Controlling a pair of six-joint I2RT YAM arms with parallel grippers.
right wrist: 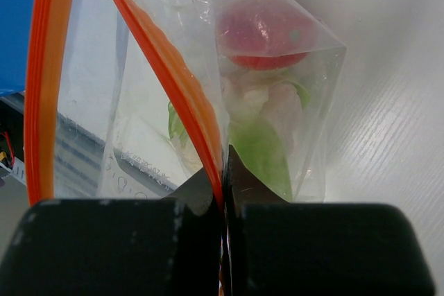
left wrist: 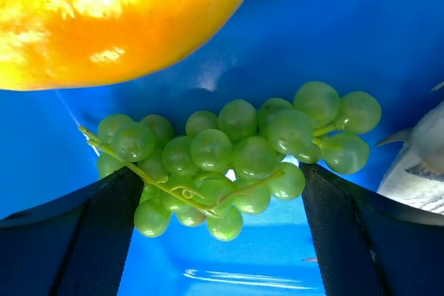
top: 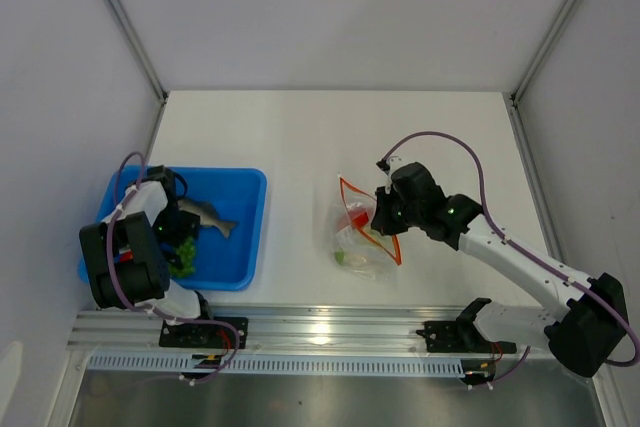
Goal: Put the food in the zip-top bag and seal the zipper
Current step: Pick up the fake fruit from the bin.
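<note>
Left gripper (left wrist: 218, 171): standing spread wide, straddling a bunch of green grapes (left wrist: 229, 147) in the blue tray (left wrist: 347, 39); finger contact with the bunch being hard to tell.
Right gripper (right wrist: 223, 171): clamping tight on the zipper (right wrist: 163, 74) of the bag (top: 362, 242), at 3 o'clock from the tray.
Showing blurred through crinkled plastic: red fruit (right wrist: 263, 32), green leaf (right wrist: 267, 150).
Being cut off in the left wrist view: yellow fruit (left wrist: 104, 19) at 11 o'clock, fish (left wrist: 423, 164) at 3 o'clock.
</note>
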